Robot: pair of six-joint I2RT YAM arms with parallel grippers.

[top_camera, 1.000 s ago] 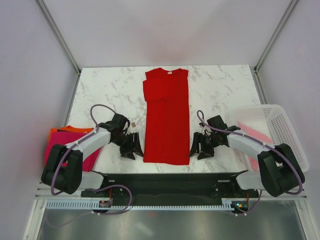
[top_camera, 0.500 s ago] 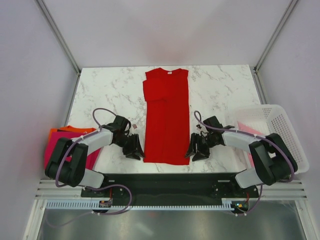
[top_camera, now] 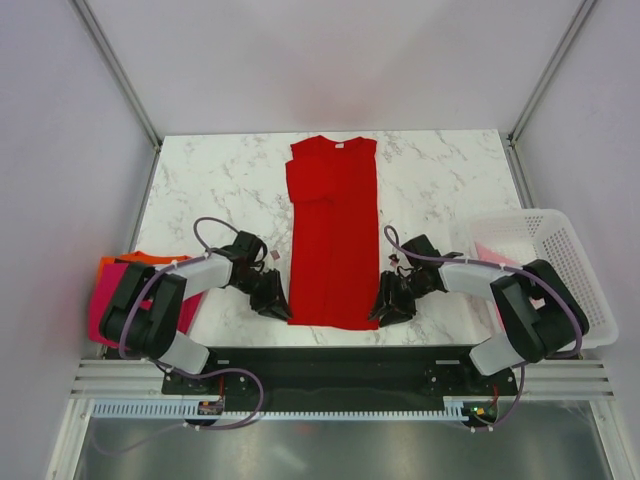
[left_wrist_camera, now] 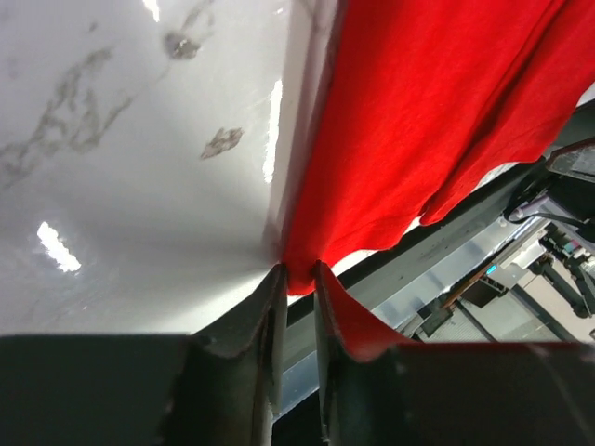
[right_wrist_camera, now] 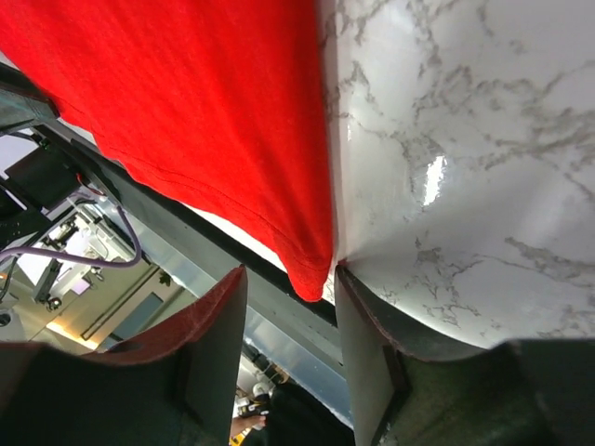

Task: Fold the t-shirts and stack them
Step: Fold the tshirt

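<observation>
Left wrist view shows the left gripper (left_wrist_camera: 299,269) with its dark fingers (left_wrist_camera: 256,325) drawn nearly together about the near-left hem corner of the red t-shirt (left_wrist_camera: 418,121). Whether they truly pinch the cloth cannot be told. On the right wrist view the right gripper (right_wrist_camera: 288,279) stands with jaws plainly apart. The shirt's near-right hem corner hangs between the tips, ungrasped. From above, the shirt lies lengthwise down the middle of the table (top_camera: 200,190), sleeves folded in, collar at the far edge and hem at the near edge between the two grippers. A small white neck label (top_camera: 338,146) sits at the collar, its writing too small to read. The tabletop is glossy white marble with grey veins. A magenta t-shirt (top_camera: 110,300) lies on an orange t-shirt (top_camera: 140,259) at the left edge. A white perforated basket (top_camera: 560,250) at the right edge holds a pale pink t-shirt (top_camera: 492,262). Pale walls (top_camera: 330,60) and metal frame posts (top_camera: 120,75) enclose the space.
</observation>
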